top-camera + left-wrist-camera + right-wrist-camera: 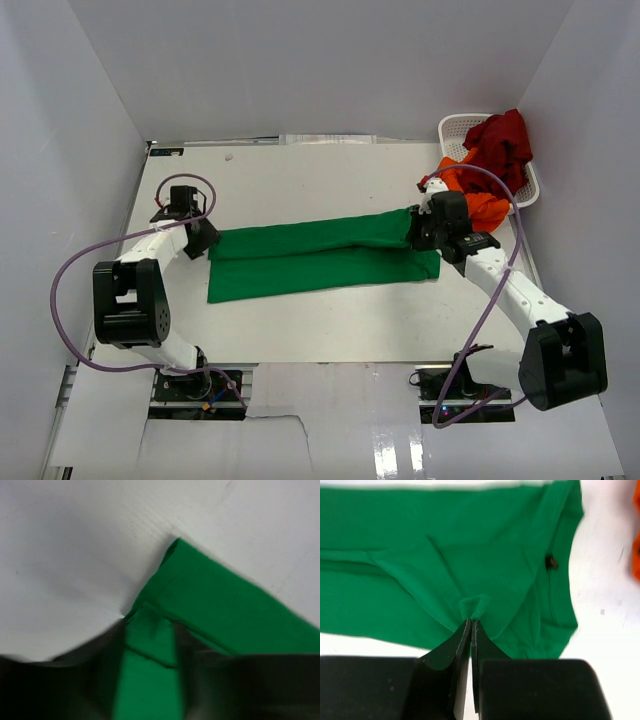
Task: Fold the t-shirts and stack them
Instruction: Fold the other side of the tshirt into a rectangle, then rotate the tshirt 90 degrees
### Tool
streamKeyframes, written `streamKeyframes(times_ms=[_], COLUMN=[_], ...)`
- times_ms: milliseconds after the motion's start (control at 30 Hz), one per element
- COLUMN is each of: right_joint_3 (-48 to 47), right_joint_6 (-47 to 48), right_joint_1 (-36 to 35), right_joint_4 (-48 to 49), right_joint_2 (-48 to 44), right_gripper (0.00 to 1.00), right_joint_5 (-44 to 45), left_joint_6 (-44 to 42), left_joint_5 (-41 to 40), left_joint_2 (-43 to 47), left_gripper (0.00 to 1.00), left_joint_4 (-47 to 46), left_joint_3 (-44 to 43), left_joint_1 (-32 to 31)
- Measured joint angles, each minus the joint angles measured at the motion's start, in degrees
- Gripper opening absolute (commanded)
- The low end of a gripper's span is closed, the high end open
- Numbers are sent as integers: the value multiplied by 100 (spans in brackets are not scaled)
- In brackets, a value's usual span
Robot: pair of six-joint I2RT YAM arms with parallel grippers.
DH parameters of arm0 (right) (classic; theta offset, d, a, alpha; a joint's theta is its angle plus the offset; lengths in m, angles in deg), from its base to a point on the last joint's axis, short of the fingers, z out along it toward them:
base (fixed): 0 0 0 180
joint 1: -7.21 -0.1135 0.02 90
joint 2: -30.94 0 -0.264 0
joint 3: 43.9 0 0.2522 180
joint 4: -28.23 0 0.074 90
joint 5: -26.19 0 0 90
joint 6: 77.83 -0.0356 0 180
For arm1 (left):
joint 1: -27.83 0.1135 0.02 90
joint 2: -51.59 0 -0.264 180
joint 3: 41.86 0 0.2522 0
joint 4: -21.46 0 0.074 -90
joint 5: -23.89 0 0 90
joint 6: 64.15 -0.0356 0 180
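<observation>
The green t-shirt lies folded into a long strip across the middle of the table. My left gripper is at its far left corner, and in the left wrist view its blurred dark fingers have green cloth filling the gap between them. My right gripper is at the strip's right end, and in the right wrist view its jaws are shut on a small pinch of the green cloth. The orange t-shirt lies crumpled by the basket. The dark red t-shirt lies in the basket.
The white lattice basket stands at the back right corner, close behind my right gripper. White walls enclose the table on three sides. A purple cable loops beside each arm.
</observation>
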Motion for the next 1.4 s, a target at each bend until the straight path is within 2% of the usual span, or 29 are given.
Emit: streamKeyframes(times_ms=[67, 100, 200, 233, 333, 400, 467, 567, 667, 700, 800, 967, 1133, 1400], right_joint_3=[-37, -31, 70, 94, 87, -15, -236, -732, -1147, -1215, -1237, -1080, -879, -1088], right_joint_6=[-103, -181, -393, -459, -575, -608, -595, -570, -549, -544, -575, -647, -723, -822], right_joint_1=[0, 0, 0, 0, 0, 0, 0, 2, 2, 2, 2, 2, 2, 2], right_joint_4=[-367, -549, -892, -960, -1060, -1093, -1080, -981, -769, -706, -649, -584, -555, -398], right_joint_2=[223, 315, 326, 286, 146, 92, 136, 431, 960, 1143, 1615, 2011, 2105, 2920], right_gripper=[19, 34, 48, 57, 64, 64, 61, 59, 53, 48, 41, 40, 35, 34], right_joint_5=[114, 181, 407, 516, 809, 977, 1058, 1108, 1108, 1102, 1005, 767, 649, 527], left_joint_6=[35, 70, 188, 221, 295, 289, 273, 197, 57, 11, -118, -317, -461, -400], left_joint_5=[-2, -11, -44, -79, -201, -240, -236, -79, 280, 409, 839, 1515, 1937, 2208], left_joint_2=[-4, 17, 177, 328, 1032, 1558, 1698, 1268, 649, 468, -122, -949, -1196, -1491], left_gripper=[98, 98, 98, 98, 98, 98, 98, 98, 98, 98, 98, 96, 94, 94], left_joint_4=[127, 192, 455, 549, 789, 734, 697, 444, -44, -166, -409, -763, -968, -1080], left_joint_3=[164, 284, 634, 758, 894, 815, 461, -251, -645, -691, -831, -1117, -1121, -960], left_joint_1=[0, 0, 0, 0, 0, 0, 0, 2, 0, 0, -9, -74, -308, -595])
